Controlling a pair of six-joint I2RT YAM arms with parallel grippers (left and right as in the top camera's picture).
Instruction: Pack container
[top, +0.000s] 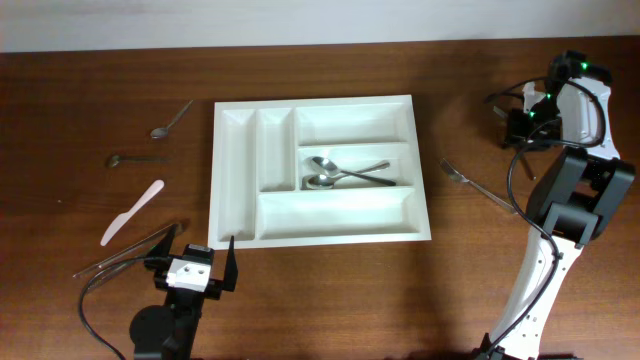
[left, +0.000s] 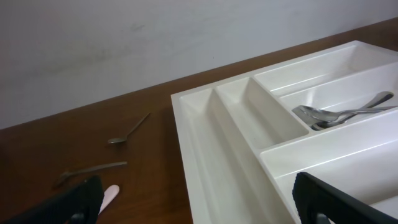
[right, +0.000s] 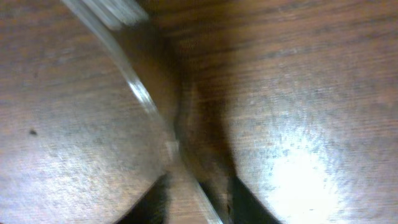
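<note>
Right hand (right: 199, 202) narrow around fork (right: 140, 93) handle, grip unclear; left hand (top: 195, 260) wide at container (left: 205, 149) corner.

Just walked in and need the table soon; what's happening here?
A two-armed robot is filling the white tray. Two spoons lie in its middle compartment. The right gripper straddles a shiny utensil on the table right of the tray; the left gripper sits open by its near-left corner. More cutlery lies left.

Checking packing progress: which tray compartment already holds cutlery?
The middle wide compartment, which holds two spoons. The tray has four other compartments, and all of them look empty.
</note>
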